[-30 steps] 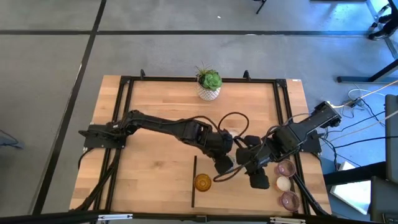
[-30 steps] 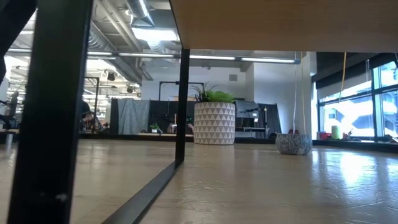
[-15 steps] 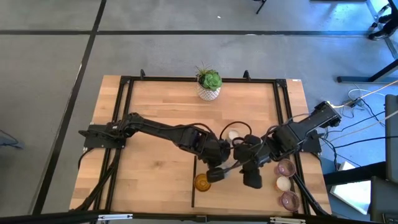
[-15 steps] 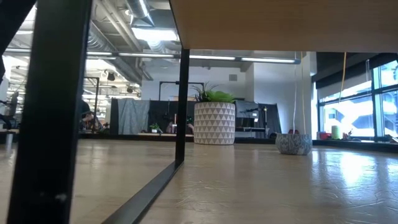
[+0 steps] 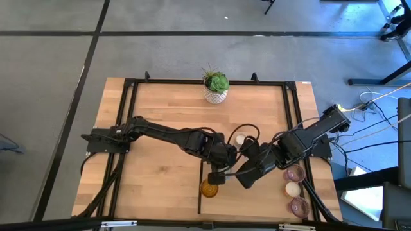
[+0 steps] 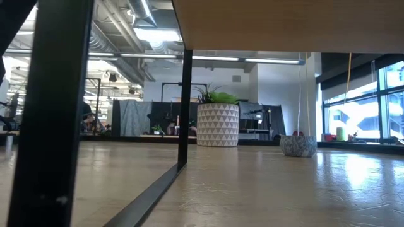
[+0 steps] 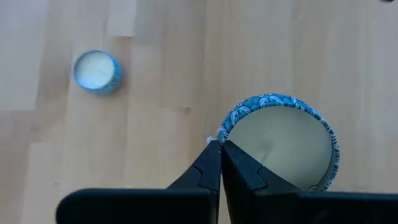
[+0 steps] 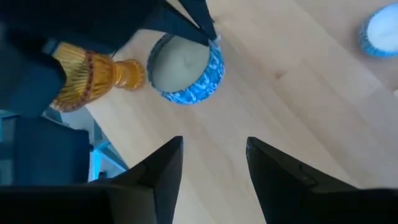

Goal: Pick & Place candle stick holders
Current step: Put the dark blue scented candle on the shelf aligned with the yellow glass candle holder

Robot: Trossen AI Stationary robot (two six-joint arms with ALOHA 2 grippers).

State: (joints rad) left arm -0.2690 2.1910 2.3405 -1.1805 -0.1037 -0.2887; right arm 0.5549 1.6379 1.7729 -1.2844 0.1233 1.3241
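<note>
Near the bench's point(image 5: 160, 160) front edge stands the amber glass holder point(image 5: 209, 188). Just behind it, the left hand point(image 7: 220, 163), clenched empty, touches the rim of a blue-patterned round holder point(image 7: 283, 146). The right hand point(image 8: 212, 163), fingers spread, hovers nearby. Farther back stands a white patterned plant pot point(image 5: 216, 95).

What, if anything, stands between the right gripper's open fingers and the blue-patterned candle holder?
Nothing visible: only bare table lies between the right gripper and the blue-patterned holder. The shut left gripper sits at its far rim, and the amber holder stands off to one side.
</note>
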